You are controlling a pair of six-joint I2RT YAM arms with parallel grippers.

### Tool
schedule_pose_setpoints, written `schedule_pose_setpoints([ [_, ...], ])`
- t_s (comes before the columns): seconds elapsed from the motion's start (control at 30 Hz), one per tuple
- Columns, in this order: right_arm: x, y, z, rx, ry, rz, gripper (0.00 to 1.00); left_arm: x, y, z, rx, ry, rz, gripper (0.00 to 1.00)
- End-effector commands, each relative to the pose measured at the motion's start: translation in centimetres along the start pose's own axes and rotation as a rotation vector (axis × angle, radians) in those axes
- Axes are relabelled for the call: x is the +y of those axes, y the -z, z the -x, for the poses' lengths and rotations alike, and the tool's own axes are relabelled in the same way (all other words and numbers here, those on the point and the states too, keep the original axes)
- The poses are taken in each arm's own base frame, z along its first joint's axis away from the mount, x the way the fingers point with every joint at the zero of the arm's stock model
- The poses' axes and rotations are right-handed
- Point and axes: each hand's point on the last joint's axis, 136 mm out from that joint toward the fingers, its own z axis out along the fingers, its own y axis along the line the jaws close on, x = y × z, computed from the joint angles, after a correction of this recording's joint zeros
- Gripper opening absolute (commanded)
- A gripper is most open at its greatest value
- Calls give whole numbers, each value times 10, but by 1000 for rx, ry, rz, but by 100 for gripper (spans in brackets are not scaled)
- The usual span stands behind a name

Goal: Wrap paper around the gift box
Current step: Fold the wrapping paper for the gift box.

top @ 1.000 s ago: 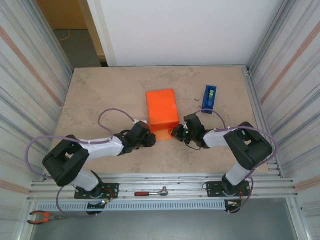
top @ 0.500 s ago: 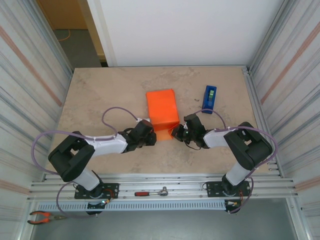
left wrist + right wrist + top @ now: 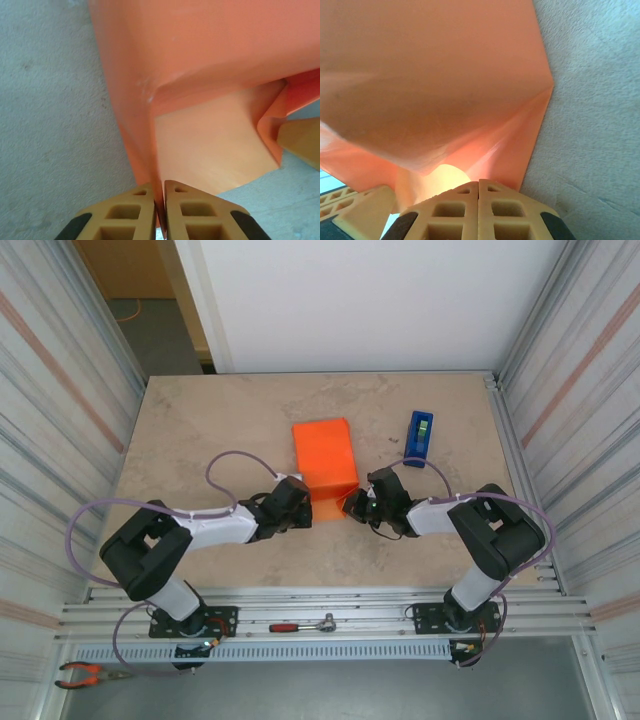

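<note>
The orange paper lies folded over the gift box in the middle of the table, and the box is hidden under it from above. In the left wrist view the paper forms a tent, and a flat paler orange face shows inside its open near end. My left gripper is shut on the paper's near left flap, with the sheet pinched between the fingertips. My right gripper is shut at the near right corner, its tips against the paper. No sheet shows between them.
A blue tape dispenser stands to the right of the paper, further back. A ratchet wrench lies on the front rail and pliers at the bottom left. Corrugated walls flank the table on both sides.
My left gripper has moved in towards the paper's near left flap and shut on it. The right gripper and the paper have stayed where they were.
</note>
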Motion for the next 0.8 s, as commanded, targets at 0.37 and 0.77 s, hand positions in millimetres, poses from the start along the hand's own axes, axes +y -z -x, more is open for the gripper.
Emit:
schedule_pose_setpoints([
  [0.37,-9,-1,-5,26,10,-33,0,-37,7,27,-89,31,-144,10],
  [0.77,-13,-2,-10,52,25,-66,0,-50,-6,36,-170,41,-238,11],
])
